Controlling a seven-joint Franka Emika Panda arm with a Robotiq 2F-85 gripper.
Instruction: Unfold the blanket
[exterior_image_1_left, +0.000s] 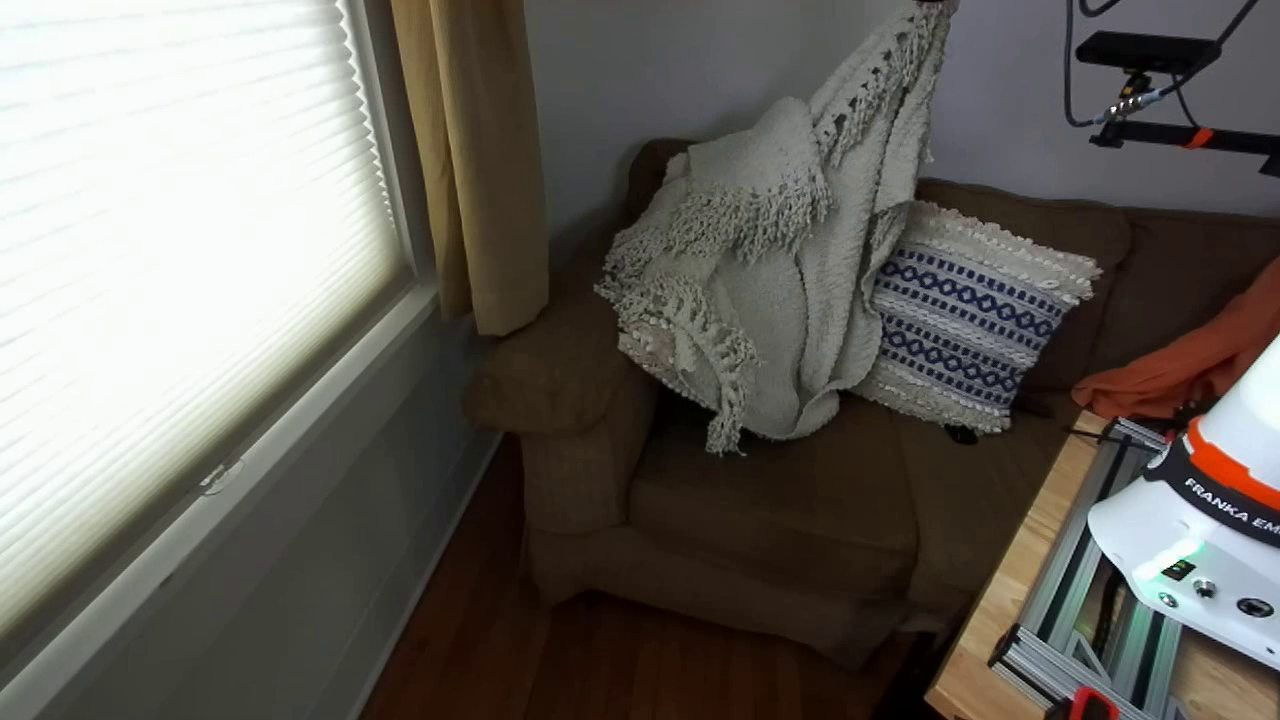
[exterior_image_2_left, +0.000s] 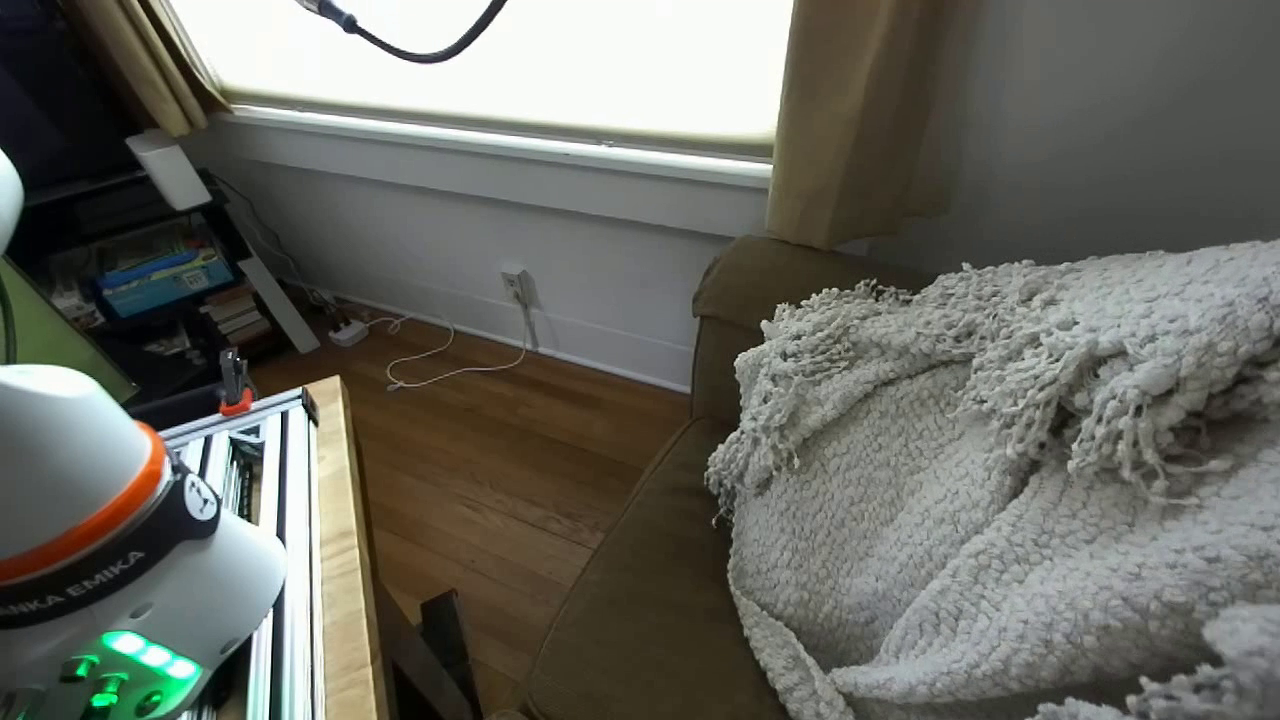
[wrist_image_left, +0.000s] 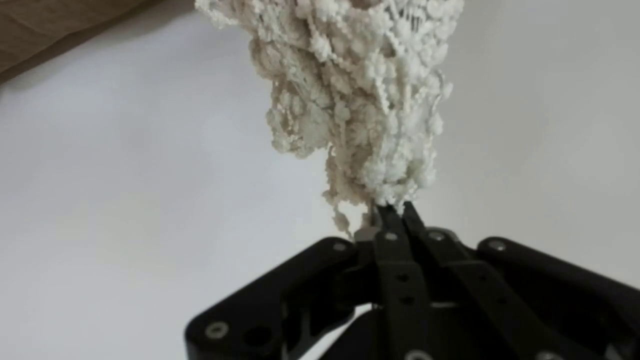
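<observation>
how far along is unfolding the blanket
Done: the gripper is shut on a fringed part of the blanket. In hand: that part is held up above the sofa, in an exterior view. Left: the lower part lies bunched in folds on the sofa and likely needs spreading out.

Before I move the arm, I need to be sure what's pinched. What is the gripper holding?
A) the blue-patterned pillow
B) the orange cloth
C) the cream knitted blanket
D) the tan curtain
C: in the wrist view the gripper is closed on a bunched end of the cream knitted blanket, which in an exterior view rises from the brown sofa to a peak.
</observation>
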